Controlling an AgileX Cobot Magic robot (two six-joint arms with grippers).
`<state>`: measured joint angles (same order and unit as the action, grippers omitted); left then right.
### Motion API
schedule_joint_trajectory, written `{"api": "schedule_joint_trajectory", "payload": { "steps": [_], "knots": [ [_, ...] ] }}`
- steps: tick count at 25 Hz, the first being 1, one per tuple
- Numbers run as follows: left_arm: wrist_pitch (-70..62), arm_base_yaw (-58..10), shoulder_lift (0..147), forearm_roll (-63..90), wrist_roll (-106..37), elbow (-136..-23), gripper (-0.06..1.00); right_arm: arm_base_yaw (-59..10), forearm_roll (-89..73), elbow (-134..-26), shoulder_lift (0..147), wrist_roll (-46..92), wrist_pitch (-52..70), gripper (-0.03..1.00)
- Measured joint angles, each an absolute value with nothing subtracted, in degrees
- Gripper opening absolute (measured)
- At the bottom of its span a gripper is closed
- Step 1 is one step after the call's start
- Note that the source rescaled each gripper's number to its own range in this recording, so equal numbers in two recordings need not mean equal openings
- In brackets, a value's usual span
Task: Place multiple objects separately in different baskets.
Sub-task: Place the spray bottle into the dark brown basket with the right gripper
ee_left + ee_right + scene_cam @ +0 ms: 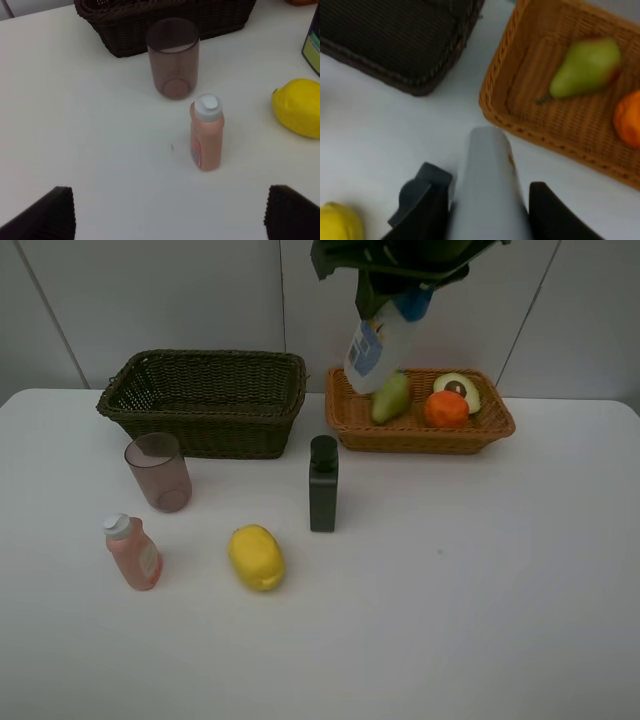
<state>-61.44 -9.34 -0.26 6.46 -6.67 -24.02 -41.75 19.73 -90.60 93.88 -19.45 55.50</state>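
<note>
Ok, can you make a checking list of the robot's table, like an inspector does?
Surface: white table, clean, no spills seen.
Job's things: dark brown wicker basket, nothing seen inside; light orange wicker basket holds green-red pear, round orange, avocado half; see-through pink cup, pink white-capped bottle and dark green bottle stand on the table; yellow lemon lies there too.
Clutter: nothing seen.
Grippers: left gripper open, empty, over the table; right gripper shut on white blue-capped bottle, held up by the light basket.
Cables: nothing seen.
Surroundings: pale grey wall panels.
</note>
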Motion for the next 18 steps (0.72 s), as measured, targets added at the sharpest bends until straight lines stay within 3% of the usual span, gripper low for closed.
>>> {"api": "schedule_joint_trajectory", "payload": {
  "steps": [18],
  "knots": [
    [-61.44, -9.34, -0.26, 6.46, -6.67, -24.02, 1.00, -41.75, 16.39, -111.75, 119.00, -18.60, 37.48, 0.00]
  ]
}}
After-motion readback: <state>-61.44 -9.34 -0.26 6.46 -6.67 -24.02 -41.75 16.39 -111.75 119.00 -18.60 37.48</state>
